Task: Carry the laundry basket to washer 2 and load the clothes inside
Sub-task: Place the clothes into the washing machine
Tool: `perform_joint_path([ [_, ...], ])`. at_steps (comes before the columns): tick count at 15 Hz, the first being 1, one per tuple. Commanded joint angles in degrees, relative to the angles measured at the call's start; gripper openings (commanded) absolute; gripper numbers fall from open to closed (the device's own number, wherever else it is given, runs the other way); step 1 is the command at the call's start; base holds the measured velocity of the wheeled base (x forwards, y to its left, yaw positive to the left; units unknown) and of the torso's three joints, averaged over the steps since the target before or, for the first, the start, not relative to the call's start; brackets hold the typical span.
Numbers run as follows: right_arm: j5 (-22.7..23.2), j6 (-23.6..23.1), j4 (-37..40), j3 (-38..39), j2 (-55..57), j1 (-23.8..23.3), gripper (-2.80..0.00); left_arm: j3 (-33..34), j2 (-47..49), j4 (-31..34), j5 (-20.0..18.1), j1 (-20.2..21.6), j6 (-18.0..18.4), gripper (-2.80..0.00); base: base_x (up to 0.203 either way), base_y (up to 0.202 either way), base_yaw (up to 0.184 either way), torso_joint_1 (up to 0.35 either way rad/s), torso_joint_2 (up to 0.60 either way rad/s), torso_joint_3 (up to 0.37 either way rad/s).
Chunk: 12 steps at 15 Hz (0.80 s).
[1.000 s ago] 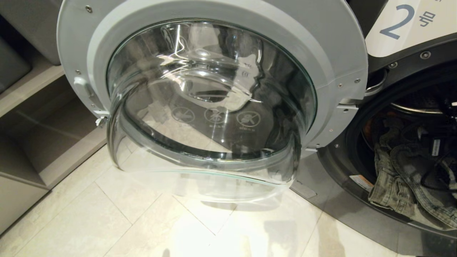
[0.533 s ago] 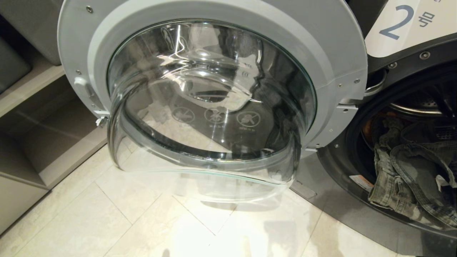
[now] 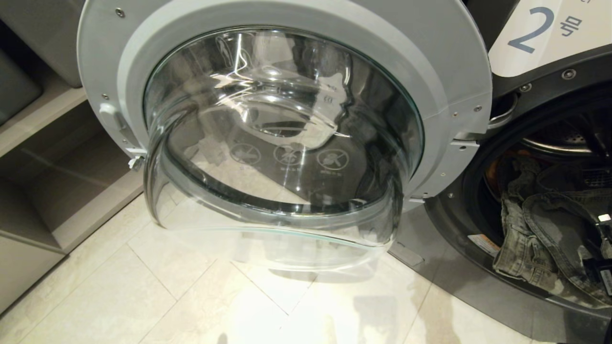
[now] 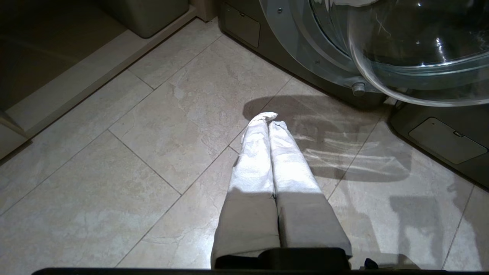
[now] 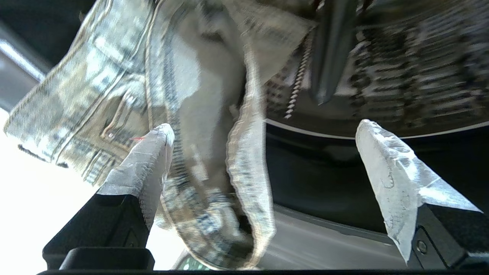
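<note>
Washer 2 (image 3: pixel 550 79) stands with its glass door (image 3: pixel 287 143) swung wide open. A grey-green denim piece of the clothes (image 3: pixel 535 234) lies in the drum mouth and hangs over the lip. In the right wrist view my right gripper (image 5: pixel 265 128) is open wide, and its taped fingers (image 5: pixel 149 164) sit just in front of the denim piece (image 5: pixel 191 114), with nothing held. Only a dark part of that arm (image 3: pixel 605 274) and a white taped fingertip show at the head view's right edge. My left gripper (image 4: pixel 267 119) is shut and empty above the floor tiles. The laundry basket is out of view.
The open door's glass bowl (image 4: pixel 420 46) juts out over the pale tiled floor (image 3: pixel 143 296) to the left of the drum. A low grey shelf unit (image 3: pixel 57 191) lines the left side. The washer's dark base panel (image 4: pixel 447 141) is near the left arm.
My right arm has pulled back out of the drum toward the lower right, its jaws still open. The denim piece stays draped over the lip. The left arm is unmoved.
</note>
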Motion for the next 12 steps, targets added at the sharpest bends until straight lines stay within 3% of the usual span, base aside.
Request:
perform_joint_path([
  [1, -0.9, -0.1, -1.7, -0.9, 7.0, 0.0, 0.0, 2.3, 0.0, 0.0, 0.1, 0.0, 0.0, -2.8, 0.0, 0.0, 0.0, 0.0, 0.0, 0.0],
  [8, -9.8, 0.3, -6.0, -10.2, 19.2, -0.2, 0.0, 2.3, 0.1, 0.0, 0.1, 0.0, 0.0, -2.8, 0.0, 0.0, 0.0, 0.0, 0.0, 0.0],
  [12, -12.2, 0.3, -8.6, -14.2, 24.4, -0.9, 0.0, 2.3, 0.0, 0.0, 0.1, 0.0, -0.1, -2.8, 0.0, 0.0, 0.0, 0.0, 0.0, 0.0],
])
